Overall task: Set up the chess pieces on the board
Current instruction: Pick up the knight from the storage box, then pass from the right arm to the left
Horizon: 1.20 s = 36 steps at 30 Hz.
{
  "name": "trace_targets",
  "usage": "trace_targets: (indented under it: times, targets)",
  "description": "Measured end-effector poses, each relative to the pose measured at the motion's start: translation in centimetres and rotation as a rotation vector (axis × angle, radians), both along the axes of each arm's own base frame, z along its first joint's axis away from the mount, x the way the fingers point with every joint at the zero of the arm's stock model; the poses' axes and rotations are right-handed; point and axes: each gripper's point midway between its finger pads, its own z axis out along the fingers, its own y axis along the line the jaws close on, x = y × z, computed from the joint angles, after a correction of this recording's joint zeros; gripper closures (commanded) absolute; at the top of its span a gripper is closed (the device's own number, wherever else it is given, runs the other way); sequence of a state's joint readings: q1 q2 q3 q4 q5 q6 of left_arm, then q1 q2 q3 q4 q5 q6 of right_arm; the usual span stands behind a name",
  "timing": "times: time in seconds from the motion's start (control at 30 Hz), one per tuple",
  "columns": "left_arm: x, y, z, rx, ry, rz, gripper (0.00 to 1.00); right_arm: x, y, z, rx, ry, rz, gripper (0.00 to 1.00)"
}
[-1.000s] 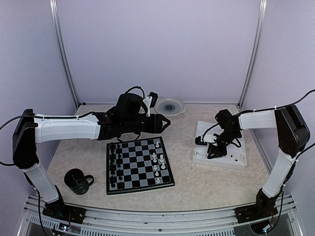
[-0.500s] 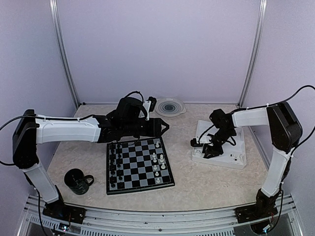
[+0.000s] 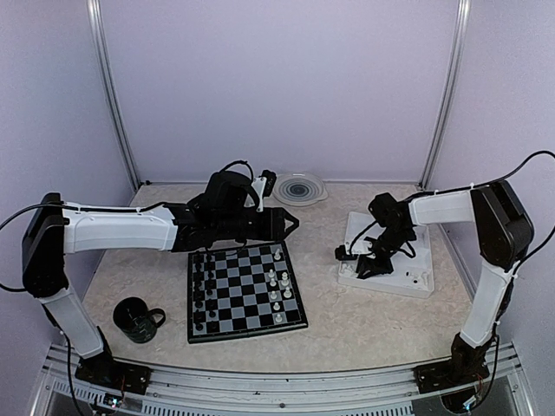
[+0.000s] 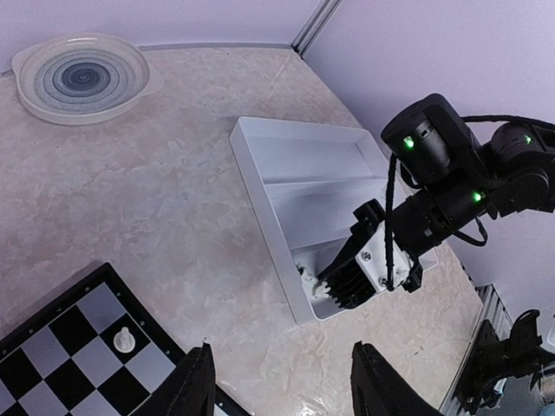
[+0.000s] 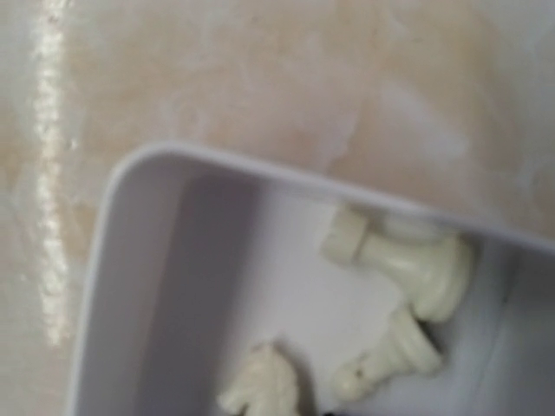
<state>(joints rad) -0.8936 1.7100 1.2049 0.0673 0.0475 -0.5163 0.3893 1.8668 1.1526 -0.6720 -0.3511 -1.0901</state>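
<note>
Poised with right gripper [image 4: 334,284] in tray [image 4: 260,186] corner over three toppled white chess pieces [image 5: 408,269] — jaw state unreadable — and left gripper [image 4: 284,386] splayed empty by board [image 3: 243,299]; risks pinching two crowded pieces together.

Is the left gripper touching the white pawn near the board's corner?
Apart. The left wrist view shows squares of the board between the white pawn and the nearest finger of the open left gripper.
</note>
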Motion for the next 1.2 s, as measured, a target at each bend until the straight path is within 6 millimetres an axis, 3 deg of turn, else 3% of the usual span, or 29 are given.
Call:
trace_targets:
  times: [0.3, 0.5, 0.73, 0.93, 1.2]
  targets:
    - [-0.1, -0.4, 0.5, -0.023, -0.009, -0.016, 0.46, -0.1, -2.0, 0.7, 0.033, 0.042, -0.095, 0.93]
    - [0.1, -1.5, 1.1, -0.066, -0.010, -0.040, 0.46, 0.5, -2.6, 5.2, 0.162, 0.032, -0.186, 0.93]
    - [-0.2, -4.1, -0.1, -0.119, 0.022, -0.082, 0.46, 0.4, -0.4, 10.1, 0.385, 0.088, -0.239, 0.93]
    - [-0.8, -7.4, 0.2, -0.213, 0.055, -0.154, 0.46, 0.0, 1.4, 14.2, 0.547, 0.119, -0.246, 0.93]
    - [-1.5, -10.7, 0.2, -0.326, 0.121, -0.233, 0.51, -0.9, 3.6, 18.0, 0.615, 0.040, -0.185, 0.92]
